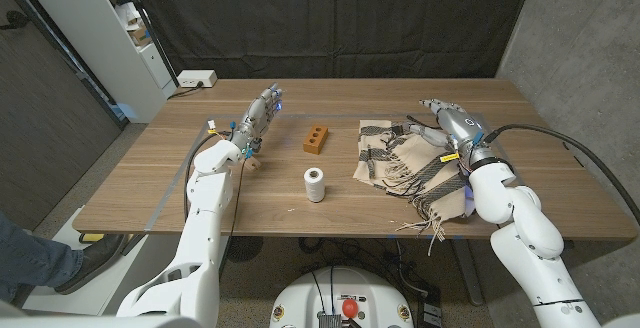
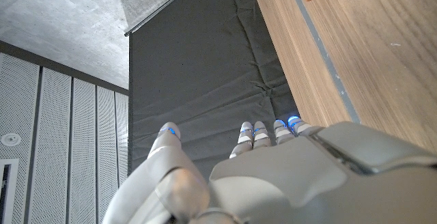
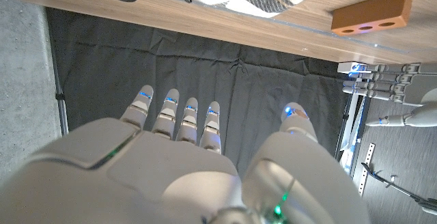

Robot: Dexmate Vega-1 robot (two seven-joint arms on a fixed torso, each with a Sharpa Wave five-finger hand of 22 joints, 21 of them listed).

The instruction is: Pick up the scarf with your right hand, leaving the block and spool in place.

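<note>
The spool stands upright nearest. The scarf is spread to its right, long axis running from the near fringe toward the block. The right hand is held over its far edge, fingers spread, nothing grasped. The left hand is likewise released

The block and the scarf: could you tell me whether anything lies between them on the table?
In the head view, only bare wood separates the block from the scarf.
</note>
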